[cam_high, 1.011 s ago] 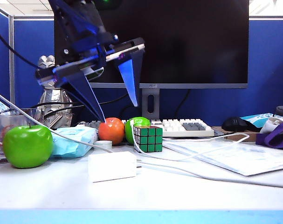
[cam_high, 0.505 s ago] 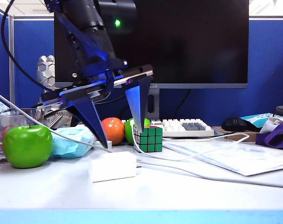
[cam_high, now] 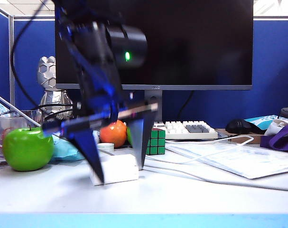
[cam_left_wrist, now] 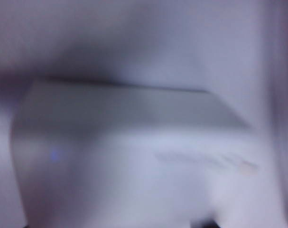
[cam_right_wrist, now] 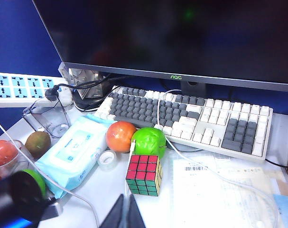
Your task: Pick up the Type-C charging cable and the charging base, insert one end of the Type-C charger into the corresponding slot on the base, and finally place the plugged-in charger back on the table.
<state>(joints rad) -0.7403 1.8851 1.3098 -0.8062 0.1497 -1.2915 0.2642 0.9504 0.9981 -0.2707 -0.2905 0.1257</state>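
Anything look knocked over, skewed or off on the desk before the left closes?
Nothing stands out. The charging base lies flat on the table, with the open left gripper straddling it. The right gripper is shut, held high, back from the Rubik's cube. The left wrist view is too blurred to check detail.

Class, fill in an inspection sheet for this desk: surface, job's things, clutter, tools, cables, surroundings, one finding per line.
Surface: white table, blue front edge.
Job's things: charging base lies flat near the front; charging cable runs rightward across the table.
Clutter: green apple, wipes pack, orange fruit, puzzle cube, papers.
Tools: left tool open, fingers straddling the base; right tool shut, raised high, back from the cube.
Cables: white cable crosses the keyboard.
Surroundings: monitor, blue partition.
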